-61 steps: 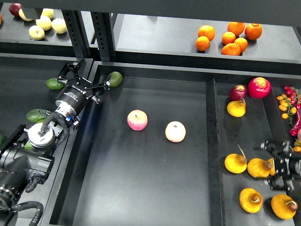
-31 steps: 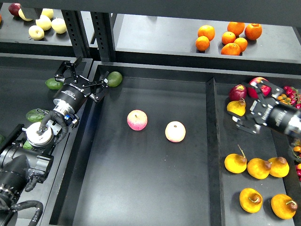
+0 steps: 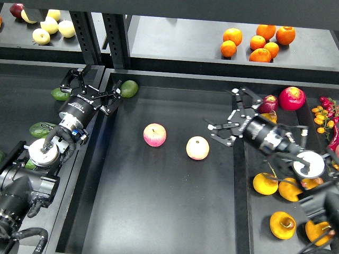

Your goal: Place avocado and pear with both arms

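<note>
The dark green elongated avocado [image 3: 38, 129] lies in the left tray, partly behind my left arm. My left gripper [image 3: 90, 89] is open and empty above the rim between the left and middle trays, close to the avocado in the middle tray's corner. Several yellow-orange pears lie in the right tray; one with a brown sunken blotch [image 3: 282, 225] is near the front. My right gripper [image 3: 226, 117] is open and empty over the right side of the middle tray [image 3: 159, 211], left of the pears.
A rounder green avocado [image 3: 128, 88] sits in the middle tray's far left corner, and a lighter one [image 3: 60, 94] in the left tray. Two pink-yellow apples [image 3: 154, 135] [image 3: 197, 147] lie mid-tray. Oranges [image 3: 258, 42] are on the back shelf.
My right arm has swung from the front right, over the pears, up and left over the middle tray, gripper open. My left gripper has drawn back slightly left from the corner avocado.
</note>
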You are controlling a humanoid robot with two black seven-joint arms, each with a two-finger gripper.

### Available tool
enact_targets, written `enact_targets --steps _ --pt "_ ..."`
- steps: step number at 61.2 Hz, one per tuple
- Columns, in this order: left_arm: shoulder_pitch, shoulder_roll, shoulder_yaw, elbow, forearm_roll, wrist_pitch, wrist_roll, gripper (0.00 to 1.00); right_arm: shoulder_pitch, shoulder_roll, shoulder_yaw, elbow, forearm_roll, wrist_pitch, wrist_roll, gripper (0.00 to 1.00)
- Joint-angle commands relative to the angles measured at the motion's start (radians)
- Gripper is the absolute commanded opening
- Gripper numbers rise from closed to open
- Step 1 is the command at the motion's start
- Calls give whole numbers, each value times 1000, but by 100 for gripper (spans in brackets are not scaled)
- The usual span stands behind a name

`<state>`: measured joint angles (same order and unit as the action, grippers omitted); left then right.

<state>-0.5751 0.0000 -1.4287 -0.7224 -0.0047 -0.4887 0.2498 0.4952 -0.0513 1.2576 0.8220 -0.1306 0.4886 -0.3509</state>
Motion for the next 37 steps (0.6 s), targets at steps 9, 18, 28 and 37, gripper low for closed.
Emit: enact_targets --steps 9,18,28,37 --pt "4 0 10 -5 0 0 0 99 106 51 42 -122 -15 0 81 99" --pt "3 0 16 -5 0 0 0 99 148 51 74 -208 -75 0 99 99" --pt "-12 0 21 3 2 0 0 99 149 51 95 -245 -80 0 110 99" --pt "-20 0 21 8 2 0 0 99 151 51 100 -261 -80 0 121 99"
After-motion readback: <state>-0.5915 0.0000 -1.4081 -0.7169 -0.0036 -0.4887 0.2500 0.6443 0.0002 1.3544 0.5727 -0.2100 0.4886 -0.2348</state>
